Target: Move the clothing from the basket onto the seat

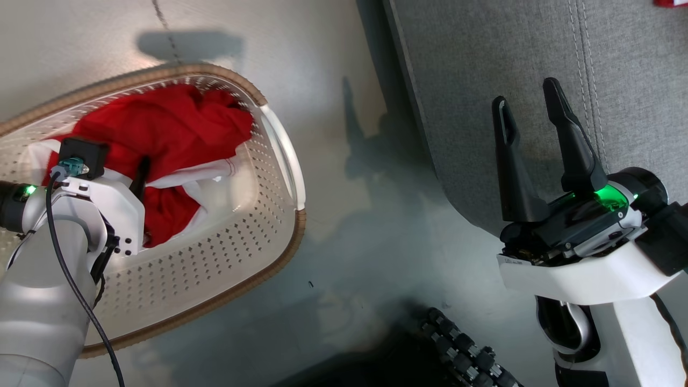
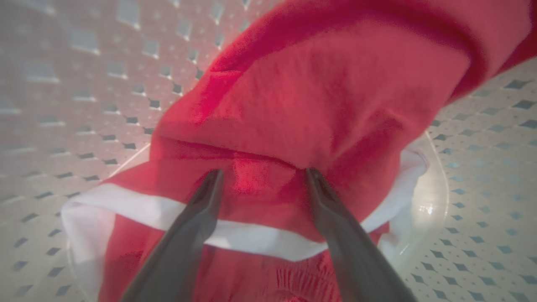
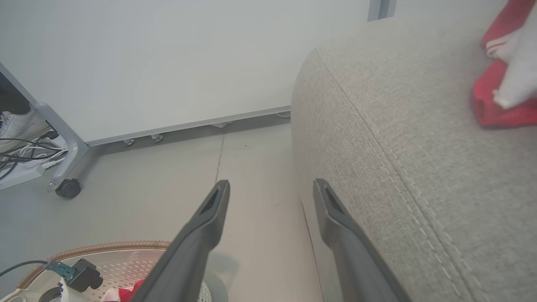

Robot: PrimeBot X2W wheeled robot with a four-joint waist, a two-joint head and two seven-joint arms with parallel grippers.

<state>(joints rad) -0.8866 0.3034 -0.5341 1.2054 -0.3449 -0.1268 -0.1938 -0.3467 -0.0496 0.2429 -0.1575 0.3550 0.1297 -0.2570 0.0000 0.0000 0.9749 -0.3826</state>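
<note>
The basket (image 1: pixel 279 236) stands on the floor at the left, white and perforated with a brown rim. Red clothing (image 1: pixel 161 129) with white stripes lies heaped inside it. My left gripper (image 2: pixel 262 174) reaches down into the basket, open, its two tips still short of a fold of the clothing (image 2: pixel 319 96) above a white stripe. One dark finger (image 1: pixel 141 174) shows past the wrist in the head view. My right gripper (image 1: pixel 529 99) hangs open and empty over the rounded corner of the grey seat (image 1: pixel 484 64). Another red and white garment (image 3: pixel 499 96) lies on the seat (image 3: pixel 419 159).
A grey frame on a caster (image 3: pixel 67 188) stands by the white wall panel, with cables and a white shoe (image 3: pixel 16 123) behind it. A dark ribbed cable chain (image 1: pixel 462 349) lies at the bottom edge. Bare floor (image 1: pixel 365 215) separates basket and seat.
</note>
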